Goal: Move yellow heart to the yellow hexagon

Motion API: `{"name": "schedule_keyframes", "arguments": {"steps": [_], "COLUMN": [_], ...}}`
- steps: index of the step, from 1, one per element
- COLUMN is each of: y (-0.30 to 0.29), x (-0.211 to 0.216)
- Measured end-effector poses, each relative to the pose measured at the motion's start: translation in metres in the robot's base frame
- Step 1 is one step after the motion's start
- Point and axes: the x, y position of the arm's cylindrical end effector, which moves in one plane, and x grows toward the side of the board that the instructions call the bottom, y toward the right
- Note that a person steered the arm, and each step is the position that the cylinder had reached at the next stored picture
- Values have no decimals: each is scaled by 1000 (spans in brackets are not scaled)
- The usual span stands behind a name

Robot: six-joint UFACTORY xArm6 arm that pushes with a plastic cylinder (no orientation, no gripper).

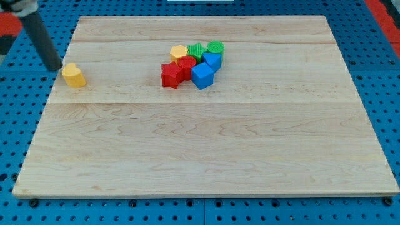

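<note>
Nearby, red star (171, 75) flanks yellow hexagon (179, 52).

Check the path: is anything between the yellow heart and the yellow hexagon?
Nothing visible. My tip sits just left of the yellow heart, and bare board runs rightward to the yellow hexagon. The red star-like block lies just below that line.

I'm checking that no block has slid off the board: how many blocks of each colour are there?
Yellow: 2, the yellow heart at the view's left, just right of my tip, and the yellow hexagon in the cluster.
Red: 2, one and one.
Green: 2, one and one.
Blue: 2, one and one.
Total: 8 blocks.
</note>
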Motion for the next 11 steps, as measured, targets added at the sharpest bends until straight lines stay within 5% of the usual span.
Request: {"name": "schedule_keyframes", "arguments": {"steps": [2, 8, 11], "y": [47, 133, 199], "x": [15, -45, -32]}}
